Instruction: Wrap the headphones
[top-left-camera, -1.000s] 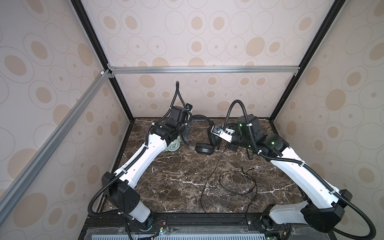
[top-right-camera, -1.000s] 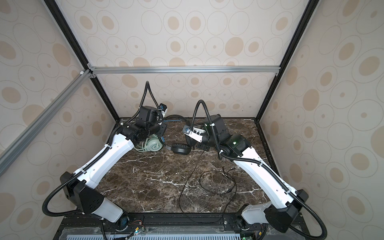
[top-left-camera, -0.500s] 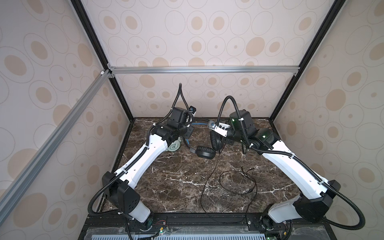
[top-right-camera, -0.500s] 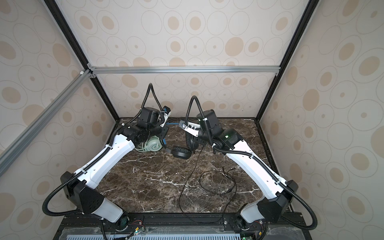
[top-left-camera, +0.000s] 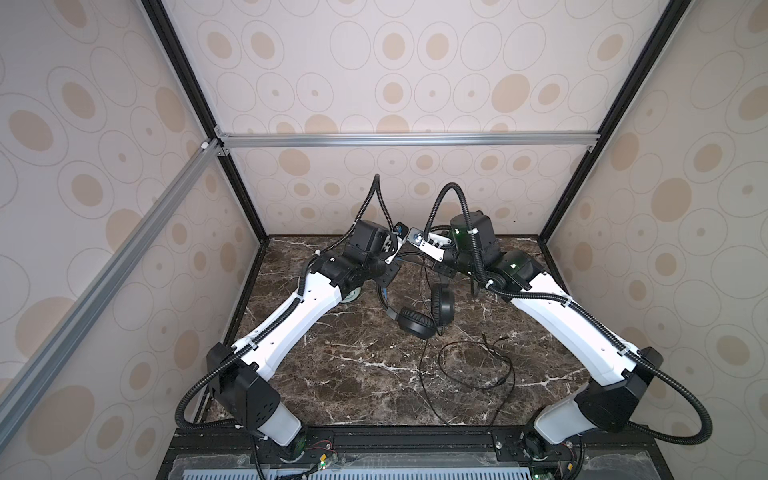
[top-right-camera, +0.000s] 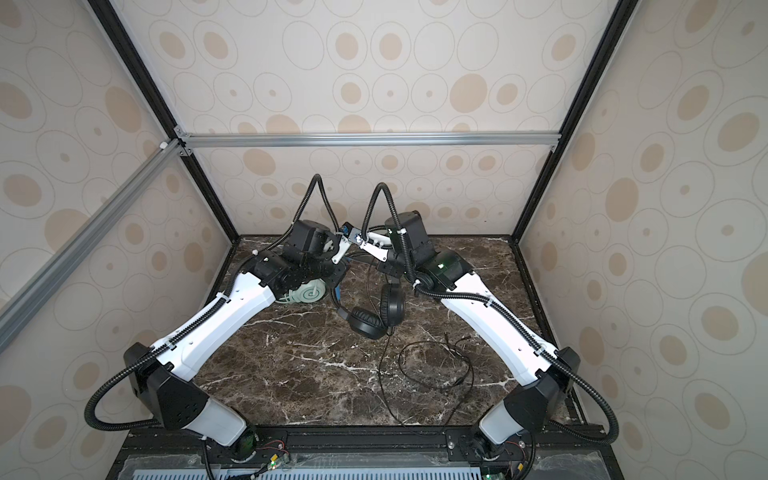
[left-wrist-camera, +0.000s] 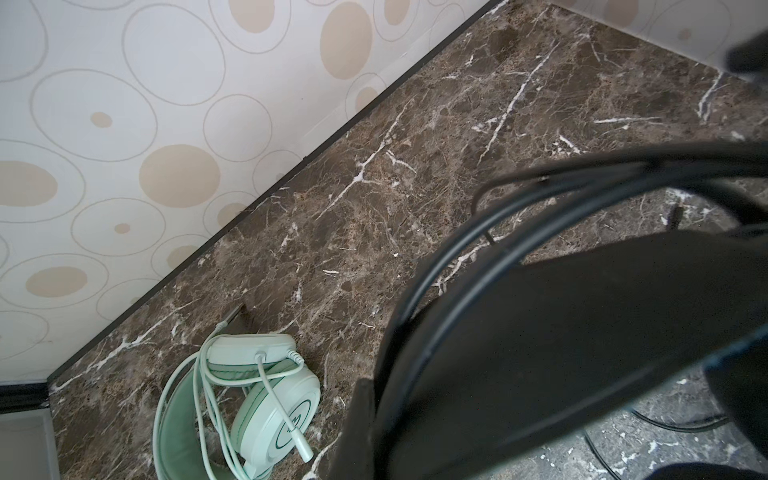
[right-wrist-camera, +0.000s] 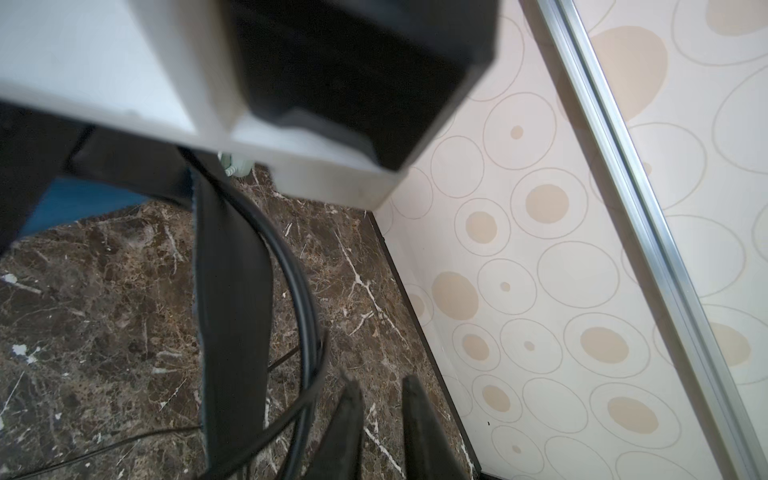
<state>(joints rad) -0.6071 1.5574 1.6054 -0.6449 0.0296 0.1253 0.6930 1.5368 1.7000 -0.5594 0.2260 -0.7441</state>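
Left hand (top-left-camera: 385, 280) clenched on headband of black headphones (top-left-camera: 415, 326), cups hanging below hand. Right hand (right-wrist-camera: 380, 384) slightly parted, gripping nothing; black cable (right-wrist-camera: 307, 316) just beside.

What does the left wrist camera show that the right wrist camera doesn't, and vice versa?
Left wrist only: a clear look at the pale mint-green over-ear headset, whitish cable looped over it, lying by the wall. Right wrist only: the right gripper's dark fingers, slightly apart, nothing between, and an aluminium rail. Both: the black over-ear headset's headband and black cable over the brown marble tabletop.
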